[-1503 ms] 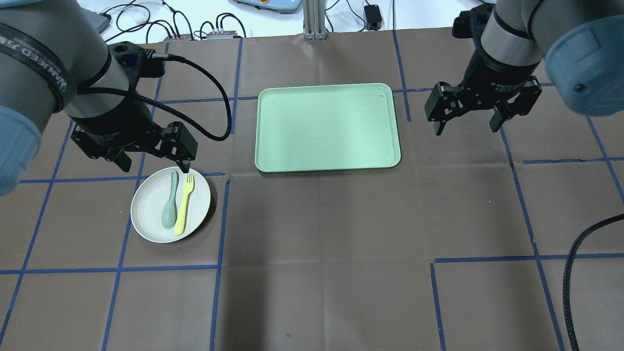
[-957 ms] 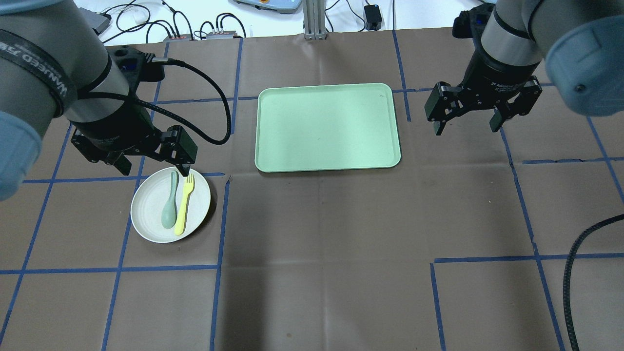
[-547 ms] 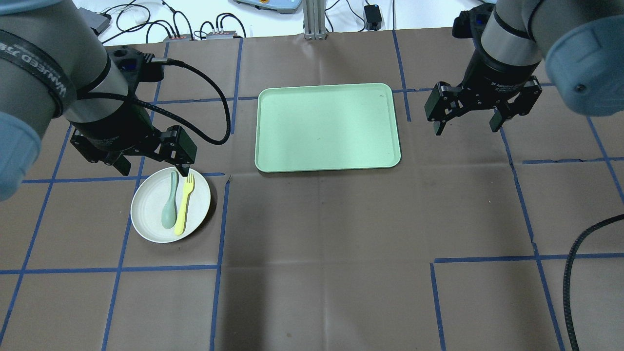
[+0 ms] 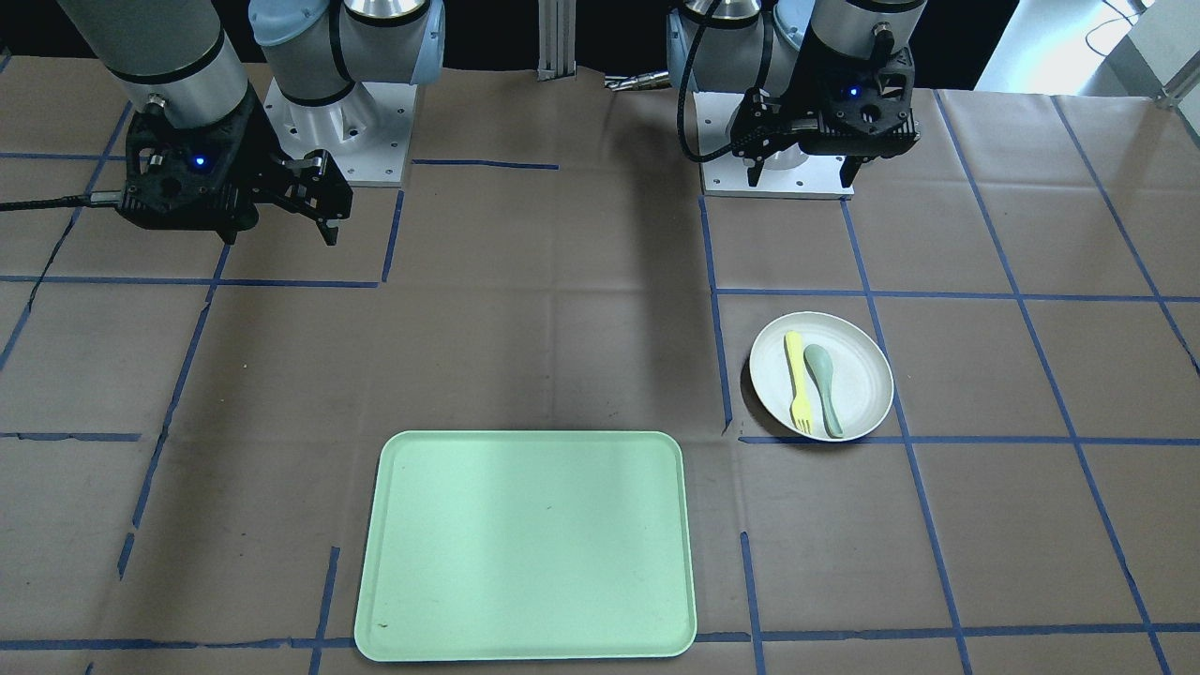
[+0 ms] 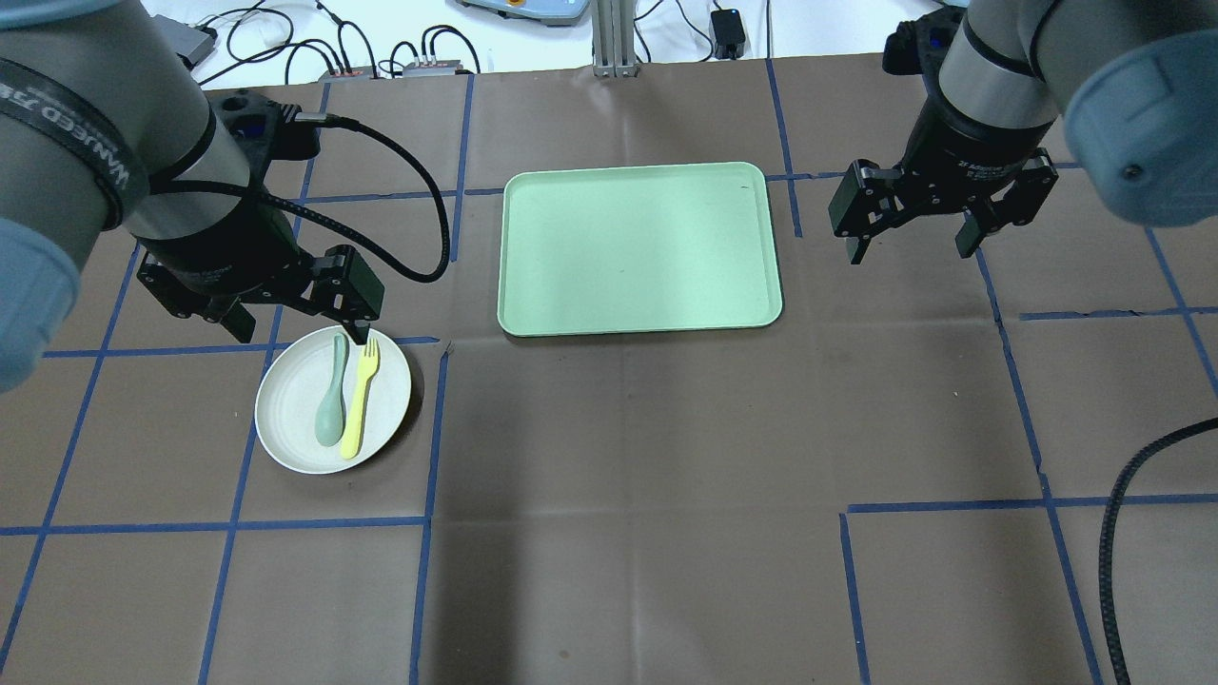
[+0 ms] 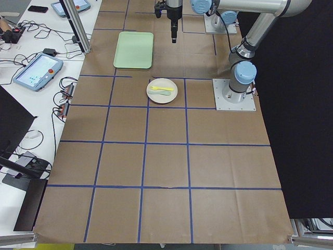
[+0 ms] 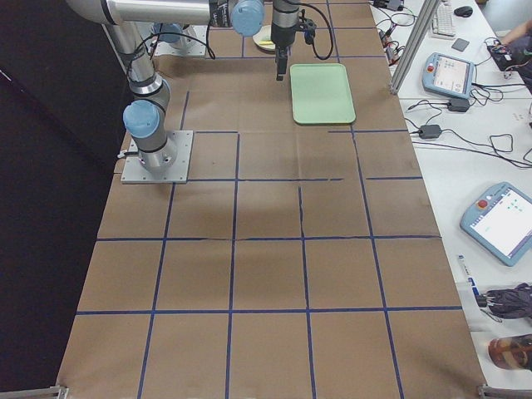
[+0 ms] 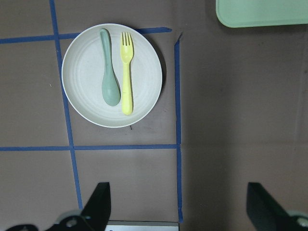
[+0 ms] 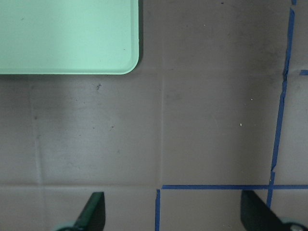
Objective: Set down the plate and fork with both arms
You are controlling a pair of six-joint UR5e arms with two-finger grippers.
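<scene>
The off-white plate (image 5: 285, 414) lies on the left part of the table, with the pale-yellow fork (image 5: 360, 400) lying on it beside a grey-green spoon (image 5: 331, 404). They also show in the front view, plate (image 4: 862, 375) and fork (image 4: 797, 380), and in the left wrist view, plate (image 8: 82, 82) and fork (image 8: 126, 77). My left gripper (image 5: 300, 331) is open and empty, hovering well above the table near the plate without touching it. My right gripper (image 5: 909, 249) is open and empty, raised to the right of the tray.
A rectangular pale-green tray (image 5: 638, 247) lies at the table's middle far side, with nothing on it. Blue tape lines mark a grid on the brown table cover. A black cable (image 5: 1113, 533) hangs at the near right. Boxes and cables lie beyond the far edge.
My left gripper has shifted very slightly near the plate. The right arm, plate, fork and spoon have not moved.
</scene>
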